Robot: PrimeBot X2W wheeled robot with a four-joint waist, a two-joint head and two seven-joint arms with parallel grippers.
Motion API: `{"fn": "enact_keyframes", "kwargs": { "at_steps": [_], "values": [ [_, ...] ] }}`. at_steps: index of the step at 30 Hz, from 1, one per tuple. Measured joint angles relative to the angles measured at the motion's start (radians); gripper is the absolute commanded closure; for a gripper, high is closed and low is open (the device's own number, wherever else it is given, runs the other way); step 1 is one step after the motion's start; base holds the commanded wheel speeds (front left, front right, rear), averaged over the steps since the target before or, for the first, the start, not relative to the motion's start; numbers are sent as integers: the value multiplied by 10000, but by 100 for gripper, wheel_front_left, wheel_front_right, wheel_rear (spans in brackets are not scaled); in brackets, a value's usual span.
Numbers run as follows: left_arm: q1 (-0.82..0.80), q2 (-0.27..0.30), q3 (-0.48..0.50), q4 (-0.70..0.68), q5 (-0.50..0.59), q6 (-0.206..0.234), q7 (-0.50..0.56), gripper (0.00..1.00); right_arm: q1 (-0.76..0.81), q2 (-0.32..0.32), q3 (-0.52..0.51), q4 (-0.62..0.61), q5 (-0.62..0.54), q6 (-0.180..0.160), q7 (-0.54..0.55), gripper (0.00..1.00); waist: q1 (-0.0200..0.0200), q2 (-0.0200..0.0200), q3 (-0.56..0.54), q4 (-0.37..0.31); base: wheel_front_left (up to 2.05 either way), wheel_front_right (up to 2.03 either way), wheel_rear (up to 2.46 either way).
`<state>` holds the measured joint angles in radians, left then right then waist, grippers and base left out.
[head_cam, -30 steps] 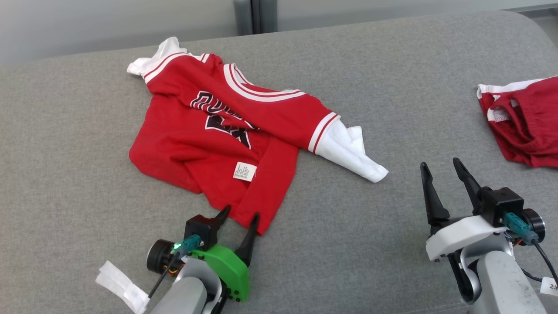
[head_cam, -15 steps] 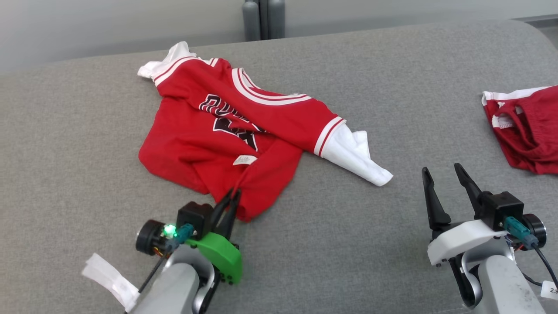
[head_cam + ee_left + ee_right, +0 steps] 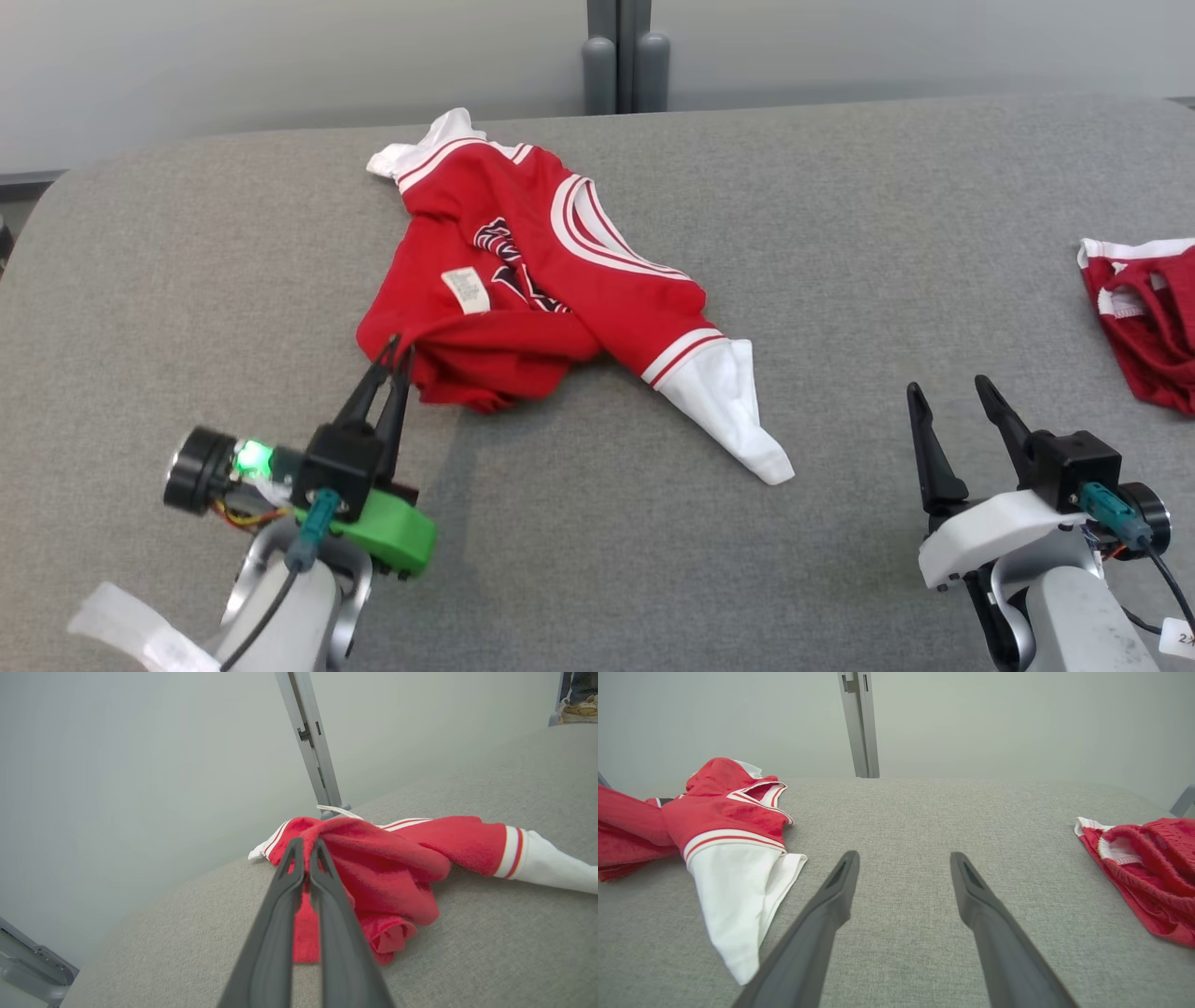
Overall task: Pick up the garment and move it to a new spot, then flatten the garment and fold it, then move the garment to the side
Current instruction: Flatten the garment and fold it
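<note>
**Fingers [image 3: 275, 905] shut on the shirt [image 3: 560, 308]**

Fingers of the left gripper [image 3: 396, 353] are pressed tight together on the bottom edge of the red shirt. A second ago they stood apart, one on each side of that edge. Now they pinch it. The edge has been tugged toward the left side of the grey table [image 3: 747, 579], so the shirt is bunched up. Its white tag [image 3: 464, 289] has moved with the cloth. The camera has turned too, so some of that shift is not real.

The shirt lies near the middle of the table, toward the back edge. Its white sleeve end [image 3: 728, 420] points at the table's front. The right gripper [image 3: 947, 385] waits over the front right part of the table, fingers wide apart, holding nothing. Red shorts [image 3: 1148, 345] lie at the table's right edge.

So the pick-up has begun. I think the lift comes next, then a carry to a new spot on the table. Only one bit of edge is held, so the rest may stay bunched up. Flattening and folding are not yet done.
</note>
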<state>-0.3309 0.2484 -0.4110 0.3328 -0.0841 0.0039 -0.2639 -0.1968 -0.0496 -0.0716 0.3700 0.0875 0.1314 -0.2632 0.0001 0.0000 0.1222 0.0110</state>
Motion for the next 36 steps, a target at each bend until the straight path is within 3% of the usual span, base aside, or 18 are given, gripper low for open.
{"fn": "enact_keyframes", "kwargs": {
  "at_steps": [8,9,10,12,13,15,16,18,26,36],
  "values": [
    [1724,-332,161,1064,-102,238,2,100,-1,-2,213,153,13,0,2,0,0,0,-16,217,0,0,0],
    [1901,-464,228,1104,-201,238,0,93,-3,0,261,173,13,0,0,0,0,0,-8,228,0,0,0],
    [2031,-606,295,1150,-253,242,0,67,-3,0,303,196,13,0,0,0,0,0,-3,241,0,0,0],
    [2250,-842,395,1085,-301,242,0,64,-7,0,372,222,12,0,0,0,-1,0,-4,282,0,0,0],
    [2340,-943,426,1030,-278,244,0,69,-13,-2,428,234,8,0,0,0,0,0,-7,313,0,0,0],
    [2447,-1099,451,905,-217,224,0,71,-35,0,516,255,-4,0,2,0,0,0,-6,383,0,0,0],
    [2452,-1143,401,840,-109,144,0,64,-50,0,593,274,-4,0,0,0,0,0,-5,427,0,0,0],
    [2481,-1235,261,761,12,-46,0,0,-73,-2,727,322,-6,0,0,0,0,0,-8,508,0,0,0],
    [2476,-1609,679,-508,105,-140,0,0,-610,2,1515,711,-6,0,0,0,0,0,84,826,0,0,0],
    [2374,-1829,871,-746,236,-320,0,0,-1292,8,2483,2456,153,0,2,0,0,0,282,1294,0,0,0]
  ]
}}
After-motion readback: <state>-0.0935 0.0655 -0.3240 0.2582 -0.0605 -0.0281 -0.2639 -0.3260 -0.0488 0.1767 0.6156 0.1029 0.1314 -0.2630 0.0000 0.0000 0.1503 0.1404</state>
